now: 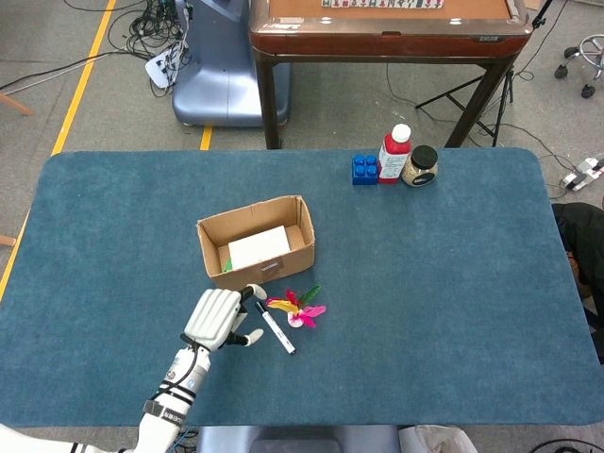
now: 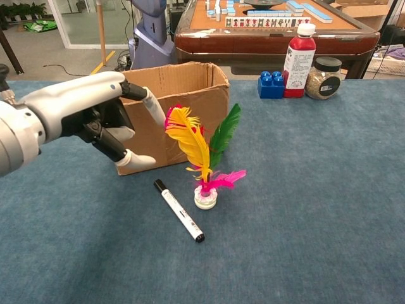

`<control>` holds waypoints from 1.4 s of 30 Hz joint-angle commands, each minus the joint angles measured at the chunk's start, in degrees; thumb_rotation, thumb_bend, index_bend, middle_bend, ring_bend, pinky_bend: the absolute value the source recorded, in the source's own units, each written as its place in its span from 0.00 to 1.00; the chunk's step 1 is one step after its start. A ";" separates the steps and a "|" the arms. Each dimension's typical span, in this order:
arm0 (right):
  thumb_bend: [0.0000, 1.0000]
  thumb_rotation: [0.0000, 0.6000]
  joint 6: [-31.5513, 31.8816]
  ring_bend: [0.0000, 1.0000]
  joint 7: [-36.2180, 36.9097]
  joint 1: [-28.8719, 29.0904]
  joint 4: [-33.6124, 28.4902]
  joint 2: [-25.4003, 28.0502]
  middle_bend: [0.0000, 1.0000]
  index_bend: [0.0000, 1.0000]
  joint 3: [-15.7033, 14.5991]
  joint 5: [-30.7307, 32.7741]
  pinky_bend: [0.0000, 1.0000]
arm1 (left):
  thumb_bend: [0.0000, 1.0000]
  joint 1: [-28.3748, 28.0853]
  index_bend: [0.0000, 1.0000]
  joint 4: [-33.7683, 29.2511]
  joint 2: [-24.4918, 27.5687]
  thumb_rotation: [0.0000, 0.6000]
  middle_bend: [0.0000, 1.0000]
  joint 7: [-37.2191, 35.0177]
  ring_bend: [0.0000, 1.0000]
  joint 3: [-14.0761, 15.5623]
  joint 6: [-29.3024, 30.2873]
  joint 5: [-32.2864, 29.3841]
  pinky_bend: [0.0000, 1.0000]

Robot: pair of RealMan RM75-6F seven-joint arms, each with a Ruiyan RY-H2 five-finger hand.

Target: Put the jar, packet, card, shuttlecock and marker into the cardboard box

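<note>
Over blue table [image 1: 453, 311], left robot hand [image 1: 215, 318] open, empty

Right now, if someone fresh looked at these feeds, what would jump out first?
Probably the feathered shuttlecock, standing upright on the blue table just in front of the cardboard box, with the marker lying beside it. Next, the big white left hand, fingers apart and holding nothing, hovering left of the shuttlecock.

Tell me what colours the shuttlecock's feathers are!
Yellow, green and pink feathers on the shuttlecock, with a white base. The chest view shows them best.
</note>
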 commanded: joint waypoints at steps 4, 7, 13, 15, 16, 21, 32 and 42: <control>0.19 1.00 0.24 0.26 1.23 -0.36 0.28 0.34 0.35 0.26 0.20 0.70 0.39 | 0.16 -1.24 0.40 2.75 -1.69 1.00 1.00 -1.09 1.00 -1.34 -1.55 -1.54 1.00; 0.19 1.00 0.27 0.26 1.64 -0.44 0.38 0.44 0.35 0.26 0.28 0.90 0.39 | 0.16 -1.93 0.41 3.80 -2.26 1.00 1.00 -1.33 1.00 -2.21 -2.16 -2.52 1.00; 0.19 1.00 0.21 0.26 1.82 -0.46 0.40 0.50 0.35 0.26 0.33 0.93 0.39 | 0.16 -3.20 0.45 5.11 -3.25 1.00 1.00 -1.41 1.00 -3.93 -2.51 -4.25 1.00; 0.19 1.00 0.17 0.26 1.78 -0.45 0.38 0.50 0.35 0.26 0.33 0.93 0.39 | 0.16 -3.54 0.47 5.35 -3.54 1.00 1.00 -1.51 1.00 -4.29 -2.58 -4.67 1.00; 0.19 1.00 0.14 0.26 1.77 -0.44 0.37 0.49 0.35 0.26 0.33 0.94 0.39 | 0.16 -3.65 0.48 5.45 -3.69 1.00 1.00 -1.67 1.00 -4.46 -2.56 -4.73 1.00; 0.19 1.00 -0.15 0.26 1.59 -0.32 0.35 0.49 0.35 0.26 0.33 0.97 0.39 | 0.16 -4.48 0.54 6.08 -4.29 1.00 1.00 -2.19 1.00 -5.27 -2.96 -5.57 1.00; 0.19 1.00 -0.47 0.26 1.66 -0.19 0.33 0.56 0.35 0.26 0.38 1.01 0.39 | 0.17 -5.78 0.55 7.92 -4.79 1.00 1.00 -2.14 1.00 -5.92 -3.12 -7.54 1.00; 0.19 1.00 -0.99 0.26 1.48 0.07 0.32 0.55 0.35 0.26 0.44 1.26 0.39 | 0.30 -6.02 0.55 6.99 -4.29 0.92 1.00 -3.19 1.00 -6.15 -3.19 -8.82 1.00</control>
